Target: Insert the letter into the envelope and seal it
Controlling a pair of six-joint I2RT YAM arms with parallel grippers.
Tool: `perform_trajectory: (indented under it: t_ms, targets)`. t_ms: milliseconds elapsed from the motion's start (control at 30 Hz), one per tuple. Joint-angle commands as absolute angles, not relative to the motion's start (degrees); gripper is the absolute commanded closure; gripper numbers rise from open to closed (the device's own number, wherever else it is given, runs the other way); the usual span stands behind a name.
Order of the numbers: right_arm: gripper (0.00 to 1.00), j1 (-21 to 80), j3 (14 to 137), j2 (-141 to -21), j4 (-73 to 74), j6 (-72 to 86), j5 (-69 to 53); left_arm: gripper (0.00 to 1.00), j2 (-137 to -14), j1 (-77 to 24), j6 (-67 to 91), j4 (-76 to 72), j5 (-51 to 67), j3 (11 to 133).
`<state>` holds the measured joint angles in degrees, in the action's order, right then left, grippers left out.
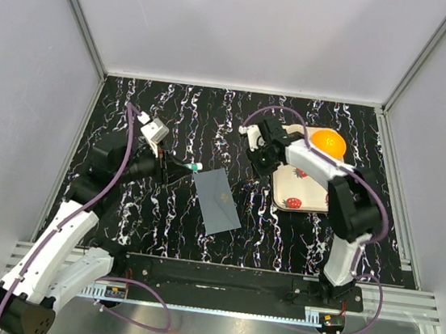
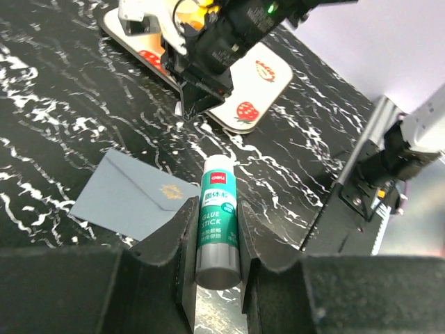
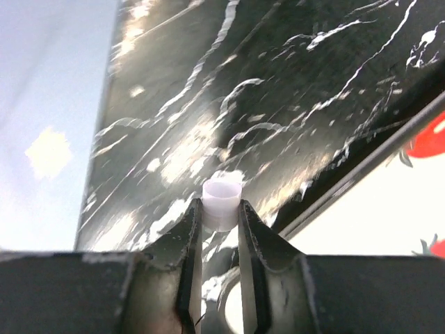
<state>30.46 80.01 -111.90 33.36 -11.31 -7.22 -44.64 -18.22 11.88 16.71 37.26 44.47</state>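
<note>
Gripping the glue stick (image 2: 218, 229), left tool (image 2: 216, 240) faces the envelope (image 2: 128, 198). Right tool (image 3: 220, 213) pinches a white cap (image 3: 222, 195), sealing prep, I guess.

White-and-black arms (image 1: 60, 237) (looped purple cables (image 1: 132, 135))

envelope (image 1: 217, 201): on table (image 1: 173, 112), centre | tray (image 1: 311, 196): right of envelope, apart

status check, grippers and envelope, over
left gripper shut on glue stick. right gripper shut on small white cap. envelope flat, flap down, letter not in view. nothing on it.
</note>
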Motion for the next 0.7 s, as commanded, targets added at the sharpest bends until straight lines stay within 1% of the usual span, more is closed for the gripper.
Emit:
perform_trajectory:
  t_ms: [0,33,100,167,200,233,267,300,400,467,667]
  targets:
    - [0.92,30.6,77.8,-94.0,38.0,-22.0,-24.4,1.00,-42.5,-17.8,10.3,15.0,48.3,47.5]
    - [0.92,30.6,77.5,-89.5,40.8,-24.7,-27.4,1.00,-42.3,-17.8,10.5,15.0,48.9,47.6]
    - [0.91,30.8,77.7,-85.8,44.1,-27.0,-34.4,1.00,-42.4,-17.8,11.9,14.9,50.8,47.8]
    - [0.91,31.6,78.0,-81.7,47.5,-28.1,-36.1,1.00,-43.7,-17.8,15.7,13.4,54.1,47.6]
    - [0.91,32.8,78.6,-80.5,48.9,-29.0,-37.3,1.00,-44.1,-17.8,18.1,9.4,58.2,47.0]
    - [0.91,33.5,78.7,-78.4,49.3,-29.5,-37.5,1.00,-45.1,-17.8,20.8,6.7,59.7,45.7]
    - [0.92,34.4,78.7,-77.3,49.5,-30.0,-37.3,1.00,-45.3,-17.8,27.0,3.7,60.5,44.7]
    - [0.92,35.7,78.8,-76.3,49.7,-31.1,-36.9,1.00,-45.5,-17.8,30.2,-2.5,61.2,43.9]
    - [0.94,41.2,78.5,-73.2,49.8,-34.3,-33.8,1.00,-46.7,-18.0,38.2,-10.2,62.3,41.8]
    - [0.96,45.3,77.7,-71.8,49.2,-35.2,-30.1,1.00,-48.1,-18.4,41.6,-12.1,62.8,41.9]
    - [0.98,48.6,78.1,-71.7,46.9,-34.4,-25.9,1.00,-50.4,-22.9,41.0,-9.2,62.4,42.4]
